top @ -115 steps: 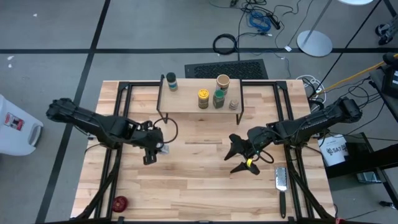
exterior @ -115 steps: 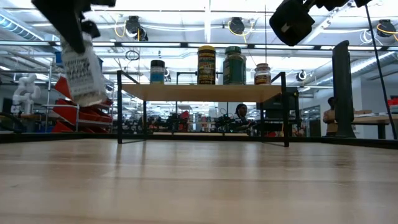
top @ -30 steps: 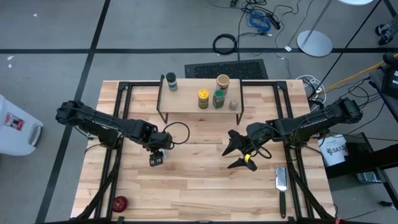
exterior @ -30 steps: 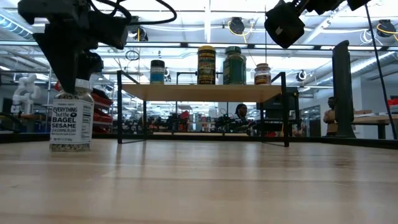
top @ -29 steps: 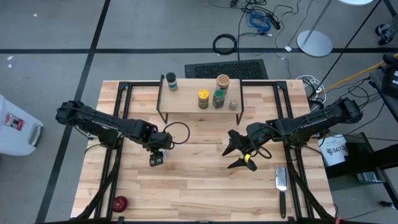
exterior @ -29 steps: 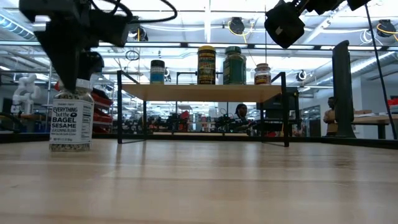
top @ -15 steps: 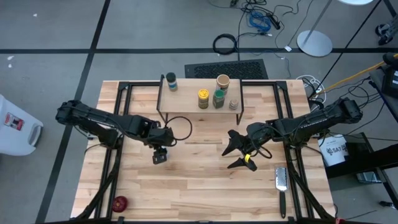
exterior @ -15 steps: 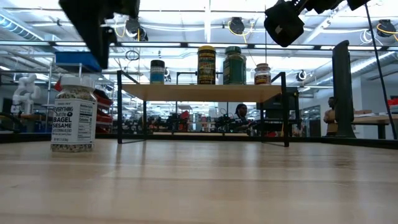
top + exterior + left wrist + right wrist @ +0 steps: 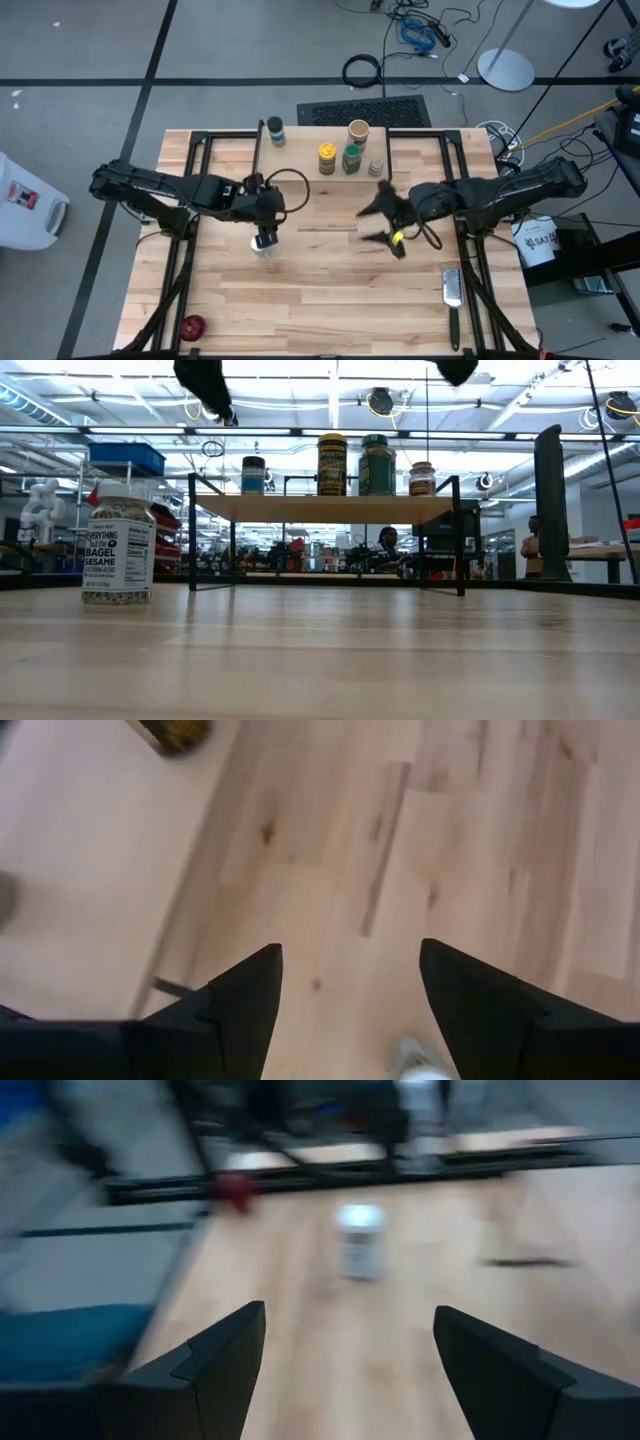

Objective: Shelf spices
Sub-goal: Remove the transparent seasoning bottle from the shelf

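A white-capped spice jar (image 9: pixel 120 555) stands upright on its base on the table, near the left; the high view shows it (image 9: pixel 265 243) in front of the shelf. The shelf (image 9: pixel 325 508), a wood plank on black legs, carries several spice jars, among them a yellow one (image 9: pixel 327 158) and a green-lidded one (image 9: pixel 351 158). My left gripper (image 9: pixel 350 955) hangs open above the white-capped jar (image 9: pixel 420 1060) and clear of it. My right gripper (image 9: pixel 350 1315) is open in mid-air over the table's middle right (image 9: pixel 372 224), facing that jar (image 9: pixel 360 1240).
A small red round object (image 9: pixel 192 325) lies at the near left corner. A metal grater with a black handle (image 9: pixel 453 295) lies near the right edge. Bare wood stretches between the jar and the shelf's legs. Black frame rails (image 9: pixel 190 200) run along both sides.
My left gripper has come up off the white-capped jar and drifted a little toward the shelf, tipping less steeply down. The jar stays upright on the table. My right gripper has risen too and tipped toward level, leaving the top of the low view.
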Motion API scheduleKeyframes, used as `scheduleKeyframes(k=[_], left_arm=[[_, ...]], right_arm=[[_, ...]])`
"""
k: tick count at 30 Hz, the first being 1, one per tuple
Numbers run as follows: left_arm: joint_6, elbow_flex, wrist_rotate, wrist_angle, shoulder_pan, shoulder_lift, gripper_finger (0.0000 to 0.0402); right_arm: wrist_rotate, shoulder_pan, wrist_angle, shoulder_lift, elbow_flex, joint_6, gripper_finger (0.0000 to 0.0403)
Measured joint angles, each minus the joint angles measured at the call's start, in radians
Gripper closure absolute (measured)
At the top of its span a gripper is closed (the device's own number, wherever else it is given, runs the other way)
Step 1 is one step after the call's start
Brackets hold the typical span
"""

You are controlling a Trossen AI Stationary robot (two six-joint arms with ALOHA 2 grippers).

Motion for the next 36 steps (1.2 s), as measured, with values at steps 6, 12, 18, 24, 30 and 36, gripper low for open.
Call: scheduleKeyframes(k=[6,12,18,24,30,36], left_arm=[[0.000,0.001,-0.146,-0.004,0.000,0.000,0.0155],[0.045,0.000,-0.194,0.003,0.000,0.000,0.0155],[0.050,-0.001,-0.203,0.004,0.000,0.000,0.0155],[0.051,-0.001,-0.203,0.004,0.000,0.000,0.0155],[0.051,-0.002,-0.203,0.005,0.000,0.000,0.0155],[0.052,-0.002,-0.202,0.011,0.000,0.000,0.0155]], right_arm=[[0.228,-0.029,-0.278,-0.004,0.151,-0.085,0.0124],[0.124,-0.135,-0.335,-0.005,0.164,-0.167,0.0124],[0.080,-0.301,-0.374,-0.005,0.164,-0.200,0.0124],[-0.060,-0.445,-0.372,-0.005,0.164,-0.262,0.0110],[-0.079,-0.532,-0.420,0.021,0.162,-0.291,0.0093],[-0.083,-0.544,-0.441,0.087,0.158,-0.302,0.0092]])
